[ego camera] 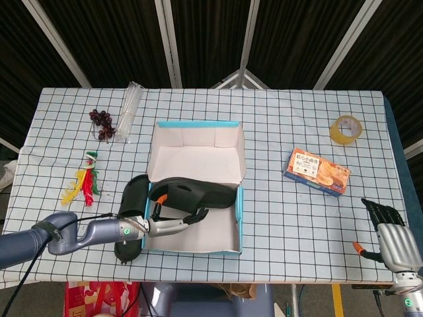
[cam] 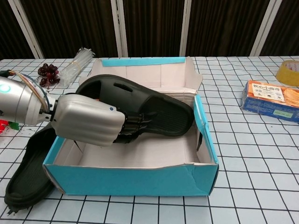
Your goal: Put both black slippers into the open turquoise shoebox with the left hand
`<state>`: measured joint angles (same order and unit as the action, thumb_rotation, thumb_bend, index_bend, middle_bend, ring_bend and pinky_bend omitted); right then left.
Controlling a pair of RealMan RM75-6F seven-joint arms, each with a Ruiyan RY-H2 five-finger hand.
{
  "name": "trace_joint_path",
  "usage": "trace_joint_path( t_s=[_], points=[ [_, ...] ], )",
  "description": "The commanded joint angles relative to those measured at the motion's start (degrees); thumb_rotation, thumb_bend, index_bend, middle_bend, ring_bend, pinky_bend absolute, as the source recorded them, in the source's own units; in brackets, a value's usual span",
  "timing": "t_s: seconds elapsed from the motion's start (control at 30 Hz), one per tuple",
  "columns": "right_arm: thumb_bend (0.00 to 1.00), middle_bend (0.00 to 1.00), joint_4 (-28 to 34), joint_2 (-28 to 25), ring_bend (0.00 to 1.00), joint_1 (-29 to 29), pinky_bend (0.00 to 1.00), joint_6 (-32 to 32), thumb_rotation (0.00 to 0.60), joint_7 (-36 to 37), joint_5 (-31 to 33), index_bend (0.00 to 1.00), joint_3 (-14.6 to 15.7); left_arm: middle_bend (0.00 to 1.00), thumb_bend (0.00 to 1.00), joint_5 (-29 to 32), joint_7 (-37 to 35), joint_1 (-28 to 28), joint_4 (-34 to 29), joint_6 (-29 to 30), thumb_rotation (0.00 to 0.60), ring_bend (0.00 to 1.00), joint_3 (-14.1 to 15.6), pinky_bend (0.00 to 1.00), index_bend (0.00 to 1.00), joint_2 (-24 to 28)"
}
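Note:
The open turquoise shoebox (ego camera: 240, 218) (cam: 140, 181) stands in the middle of the table. My left hand (ego camera: 170, 222) (cam: 91, 124) reaches over its left wall and grips one black slipper (ego camera: 198, 191) (cam: 154, 109), held tilted inside the box with its heel toward the right wall. The second black slipper (ego camera: 131, 198) (cam: 29, 170) lies on the table against the outside of the box's left wall. My right hand (ego camera: 394, 241) hangs at the table's near right corner, fingers apart, holding nothing.
An orange snack box (ego camera: 316, 171) (cam: 273, 100) and a yellow tape roll (ego camera: 346, 128) lie to the right. Dark grapes (ego camera: 101, 119) (cam: 46, 73), a clear plastic bundle (ego camera: 128, 105) and a coloured feather toy (ego camera: 82, 179) lie at the left.

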<state>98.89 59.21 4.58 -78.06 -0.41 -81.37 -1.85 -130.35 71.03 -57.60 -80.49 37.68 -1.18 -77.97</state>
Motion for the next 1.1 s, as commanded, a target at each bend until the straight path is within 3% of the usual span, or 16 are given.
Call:
trace_joint_path(
  t_s=[0.03, 1.1],
  points=[
    [0.24, 0.13, -0.02, 0.01, 0.13, 0.03, 0.09, 0.07, 0.600, -0.04, 0.03, 0.10, -0.01, 0.61, 0.67, 0.30, -0.14, 0.01, 0.32, -0.25, 0.600, 0.14, 0.23, 0.10, 0.52, -0.39],
    [0.23, 0.13, -0.25, 0.26, 0.13, 0.02, 0.09, 0.02, 0.600, -0.36, 0.72, 0.10, -0.33, 0.60, 0.67, 7.59, -7.43, 0.17, 3.17, 0.57, 0.600, 0.14, 0.94, 0.10, 0.49, -3.73]
  ],
)
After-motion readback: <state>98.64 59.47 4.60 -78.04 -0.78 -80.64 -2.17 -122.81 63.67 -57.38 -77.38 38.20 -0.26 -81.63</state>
